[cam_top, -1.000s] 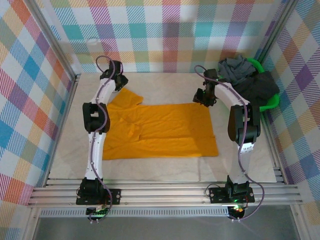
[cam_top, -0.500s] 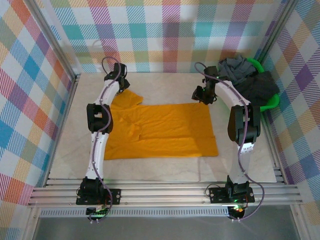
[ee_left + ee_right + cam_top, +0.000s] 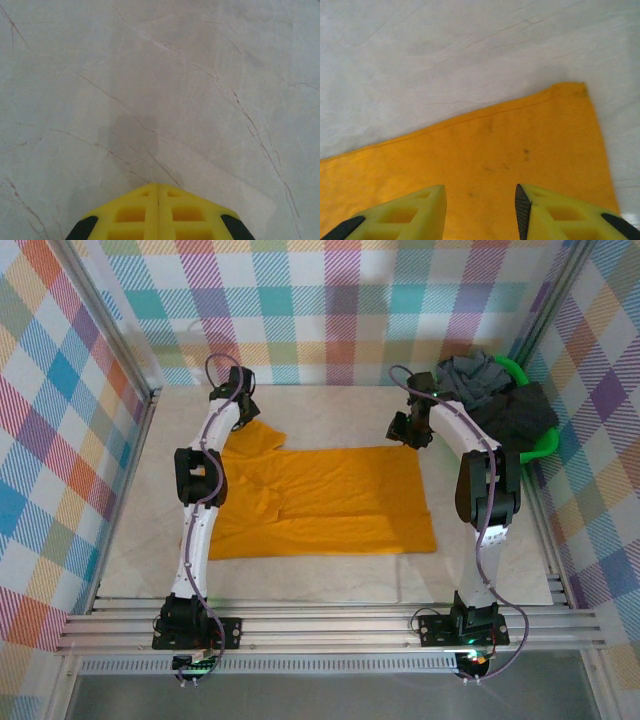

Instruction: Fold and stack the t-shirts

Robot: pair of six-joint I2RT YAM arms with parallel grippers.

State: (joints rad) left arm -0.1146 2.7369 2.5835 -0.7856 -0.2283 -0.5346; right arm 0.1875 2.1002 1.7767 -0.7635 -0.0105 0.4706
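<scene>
Right pincer (image 3: 479,194) agape above orange t-shirt (image 3: 520,135)

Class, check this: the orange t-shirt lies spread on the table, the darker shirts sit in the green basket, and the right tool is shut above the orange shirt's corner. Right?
One slip: the right tool is open, not shut; the right wrist view shows its jaws apart above a corner of the orange t-shirt. The rest stands.

Overhead camera looks down; close right wrist shares orange t-shirt (image 3: 330,500).
</scene>
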